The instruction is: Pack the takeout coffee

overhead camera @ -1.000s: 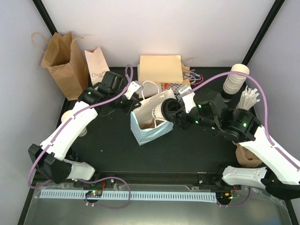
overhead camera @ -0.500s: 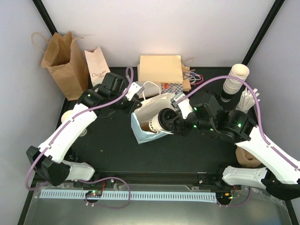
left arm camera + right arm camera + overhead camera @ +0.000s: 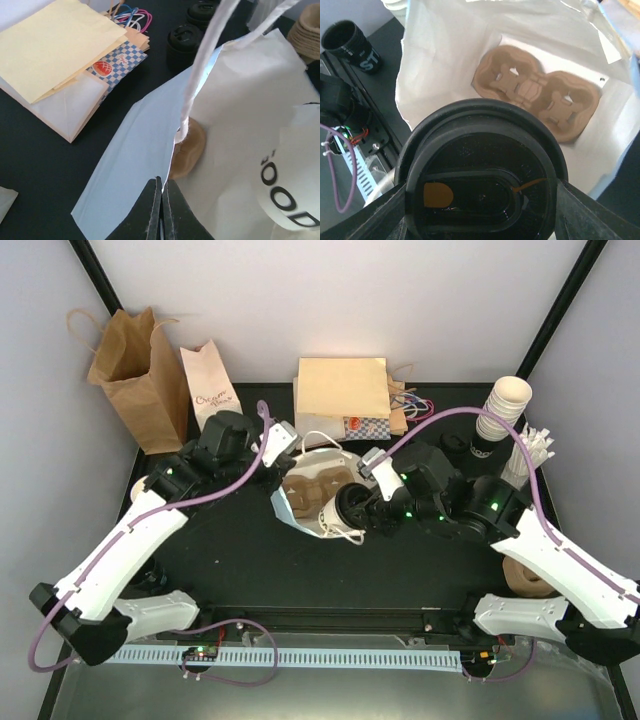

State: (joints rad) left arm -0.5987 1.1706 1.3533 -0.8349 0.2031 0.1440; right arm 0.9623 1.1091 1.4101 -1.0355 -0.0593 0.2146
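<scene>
cup spot: the takeout coffee (image 3: 345,506) is dead centre of the top view, at the mouth of the white bag (image 3: 435,55), with the pulp carrier (image 3: 537,95) lying inside.
jaws: right jaws clamped on the cup; left jaws pinched together on the bag's edge.
worry: it's nearly sideways, so the lid might leak, or the base could miss a carrier well.
pointing: long axis runs left-right, lid facing right, base into the bag.
</scene>
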